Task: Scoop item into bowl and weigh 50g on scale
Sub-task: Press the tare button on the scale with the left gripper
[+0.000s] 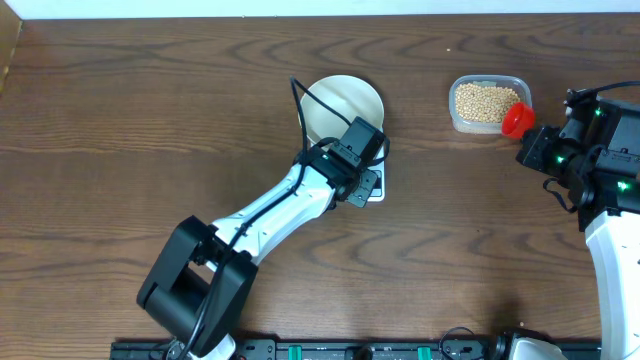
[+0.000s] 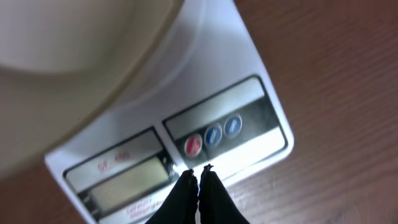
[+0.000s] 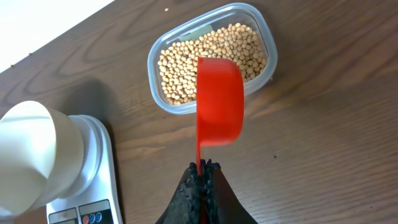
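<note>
The off-white bowl sits on the white scale; both also show in the left wrist view, bowl and scale. My left gripper is shut and empty, its tips just over the scale's front edge below the red button. The grey display shows no readable digits. My right gripper is shut on the handle of a red scoop, held above the near rim of the clear tub of tan beans. The scoop's inside is hidden.
The clear tub stands at the back right of the wooden table, right of the scale. A black rail runs along the table's front edge. The left arm stretches diagonally from the front to the scale.
</note>
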